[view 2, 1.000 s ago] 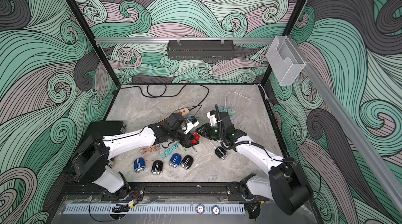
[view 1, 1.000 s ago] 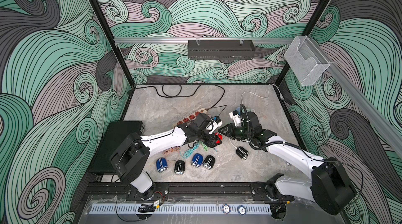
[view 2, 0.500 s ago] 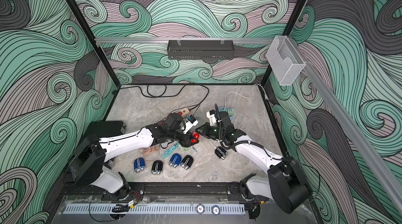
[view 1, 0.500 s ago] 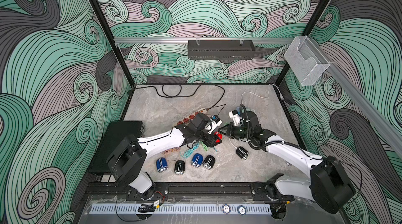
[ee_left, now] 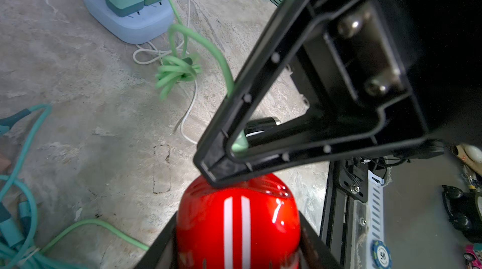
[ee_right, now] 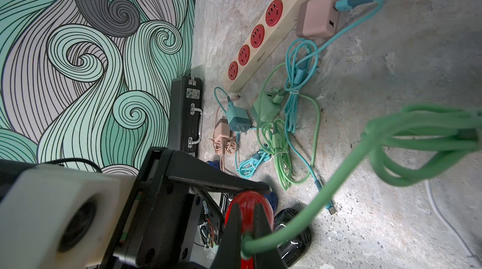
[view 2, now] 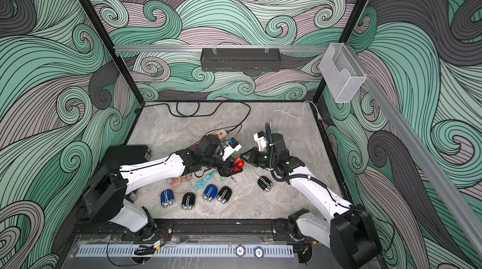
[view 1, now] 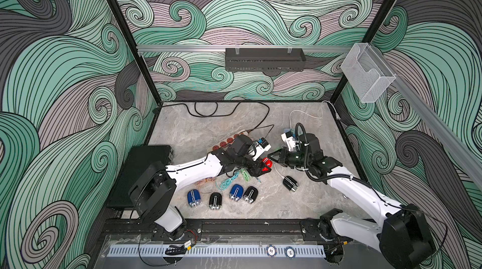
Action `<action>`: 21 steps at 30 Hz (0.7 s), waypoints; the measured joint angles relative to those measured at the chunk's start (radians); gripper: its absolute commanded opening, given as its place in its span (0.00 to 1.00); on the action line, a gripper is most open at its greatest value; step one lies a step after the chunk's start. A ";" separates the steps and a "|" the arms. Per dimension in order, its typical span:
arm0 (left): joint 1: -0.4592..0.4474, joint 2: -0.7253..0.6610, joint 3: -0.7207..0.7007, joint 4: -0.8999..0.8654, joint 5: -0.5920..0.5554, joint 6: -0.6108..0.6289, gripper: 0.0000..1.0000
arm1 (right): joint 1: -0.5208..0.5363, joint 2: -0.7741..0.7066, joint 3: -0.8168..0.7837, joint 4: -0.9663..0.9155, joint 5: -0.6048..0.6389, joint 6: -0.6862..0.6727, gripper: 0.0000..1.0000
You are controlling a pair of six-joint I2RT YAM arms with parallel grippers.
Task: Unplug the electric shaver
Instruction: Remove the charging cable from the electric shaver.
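The electric shaver [ee_left: 237, 223] is glossy red with two white stripes. My left gripper [ee_left: 237, 252] is shut on its sides and holds it well above the table, mid-table in both top views [view 1: 266, 162] [view 2: 238, 163]. A green cable [ee_right: 339, 166] runs into the shaver's [ee_right: 247, 197] far end. My right gripper [ee_right: 247, 205] is shut on the cable's plug right at that end, and its black fingers [ee_left: 227, 166] touch the red shell. The fingers hide whether the plug sits in the socket. The two grippers meet tip to tip [view 1: 260, 168] [view 1: 272, 156].
Several blue and black shavers [view 1: 216, 200] lie near the front; another black one [view 1: 290, 183] lies right of them. Loose chargers and cable bundles [ee_right: 273, 134] sit beside a cream power strip [ee_right: 260, 38]. A blue socket block [ee_left: 125, 27] stands behind, and a black case [view 1: 140, 173] is left.
My right gripper's jaws have closed onto the green cable's plug at the shaver's end. The left gripper still holds the red shaver in about the same place.
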 measured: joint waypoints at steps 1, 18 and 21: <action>-0.003 0.002 0.001 0.002 0.000 0.002 0.20 | -0.003 -0.005 0.000 -0.011 0.000 -0.003 0.00; -0.027 0.067 -0.022 -0.108 0.062 -0.043 0.17 | -0.102 -0.146 -0.040 0.085 0.188 0.028 0.00; -0.039 0.067 -0.020 -0.111 0.057 -0.056 0.17 | -0.103 -0.147 -0.041 0.082 0.195 0.023 0.00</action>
